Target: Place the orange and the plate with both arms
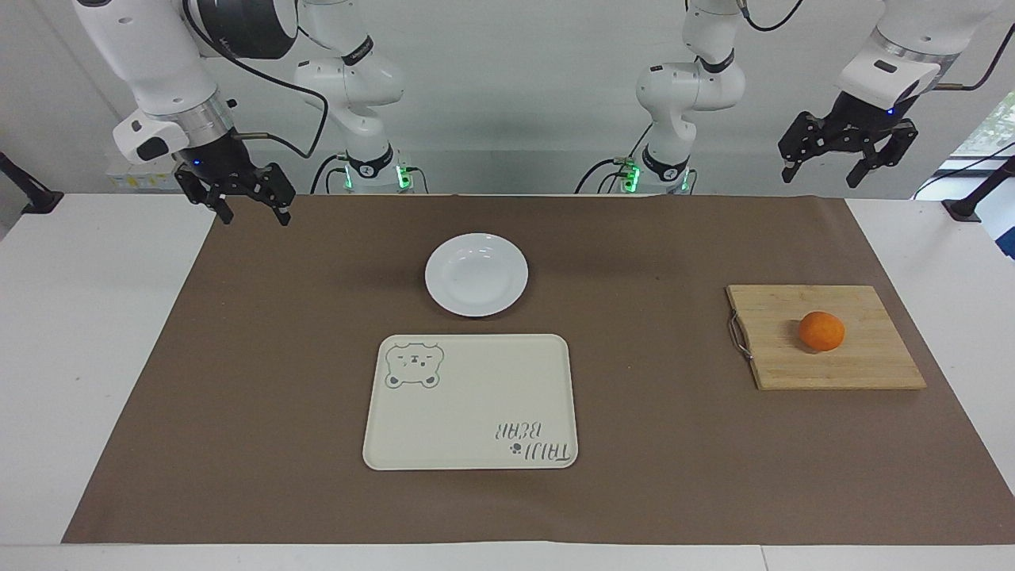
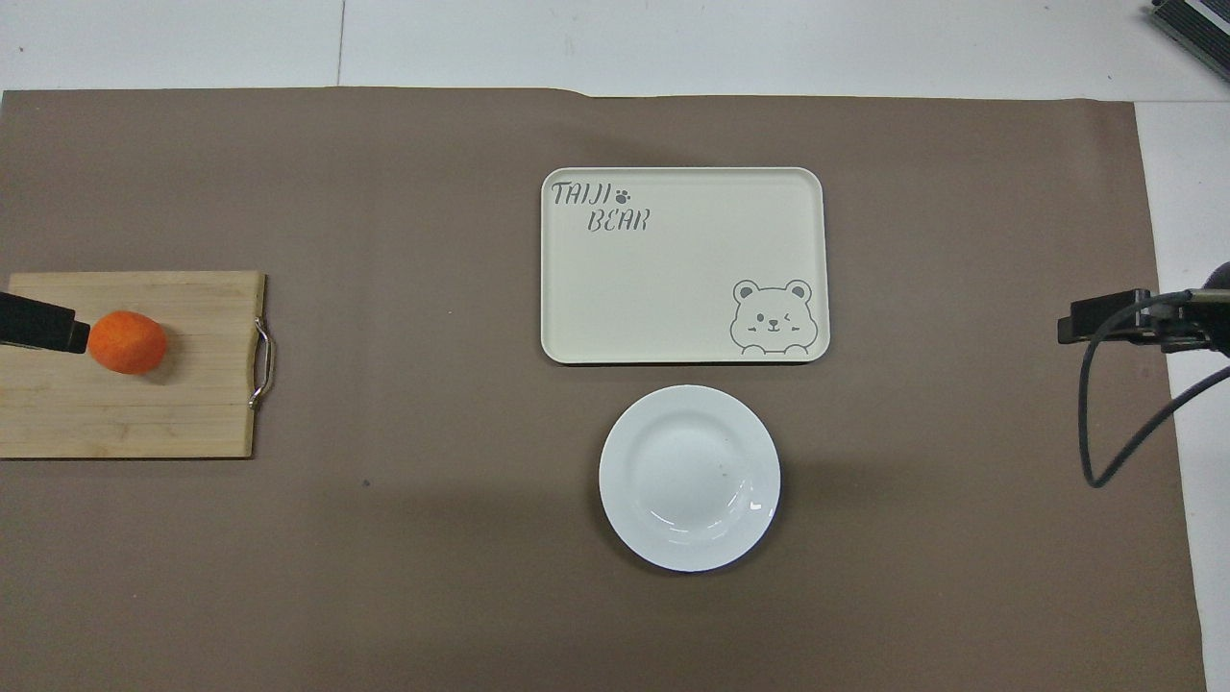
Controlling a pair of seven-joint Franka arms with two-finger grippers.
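The orange [image 1: 821, 331] lies on a wooden cutting board [image 1: 840, 366] at the left arm's end of the table; it also shows in the overhead view [image 2: 127, 341]. The white plate [image 1: 476, 274] sits empty mid-table, nearer to the robots than the tray, and shows in the overhead view [image 2: 689, 478]. My left gripper [image 1: 821, 181] is open and empty, raised high at the left arm's end; only its tip [image 2: 38, 324] shows in the overhead view, beside the orange. My right gripper [image 1: 255, 220] is open and empty, raised at the right arm's end [image 2: 1105, 322].
A cream rectangular tray [image 1: 476, 412] with a bear drawing and lettering lies empty, farther from the robots than the plate. The cutting board [image 2: 144, 413] has a metal handle on its side toward the plate. A brown mat [image 1: 650, 262] covers the table.
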